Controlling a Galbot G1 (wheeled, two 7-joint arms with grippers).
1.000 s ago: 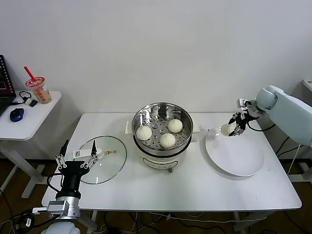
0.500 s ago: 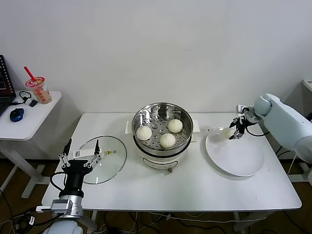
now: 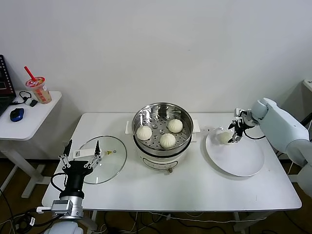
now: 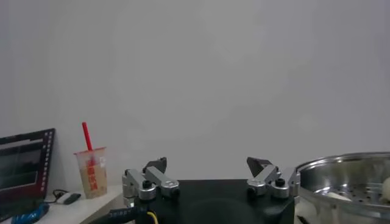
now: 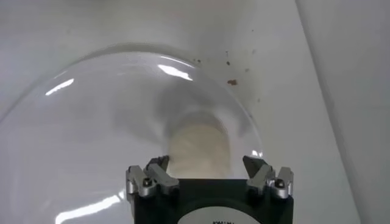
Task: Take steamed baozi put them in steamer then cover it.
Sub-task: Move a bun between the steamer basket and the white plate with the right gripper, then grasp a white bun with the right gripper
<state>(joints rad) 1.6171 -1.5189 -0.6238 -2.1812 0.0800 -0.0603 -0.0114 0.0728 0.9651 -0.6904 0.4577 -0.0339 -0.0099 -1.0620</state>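
Observation:
The steel steamer (image 3: 138, 117) stands mid-table, uncovered, with three white baozi (image 3: 167, 140) on its perforated tray. A fourth baozi (image 3: 224, 137) lies on the left part of the white plate (image 3: 239, 158). My right gripper (image 3: 235, 131) hovers right at this bun. In the right wrist view the bun (image 5: 198, 143) sits between the wide-spread jaws of the right gripper (image 5: 205, 161), with a gap on each side, so it is open. My left gripper (image 3: 81, 145) is parked at the front left, pointing up and open, empty (image 4: 207, 162).
The round glass lid (image 3: 105, 158) lies flat on the table left of the steamer, just behind the left gripper. A side table at far left holds a drink cup (image 3: 39, 90) and a mouse (image 3: 16, 114). The plate (image 5: 91, 122) lies close to the table's right edge.
The right gripper sank a little toward the plate with the baozi and its jaws spread apart, letting go of the bun. The left arm barely shifted.

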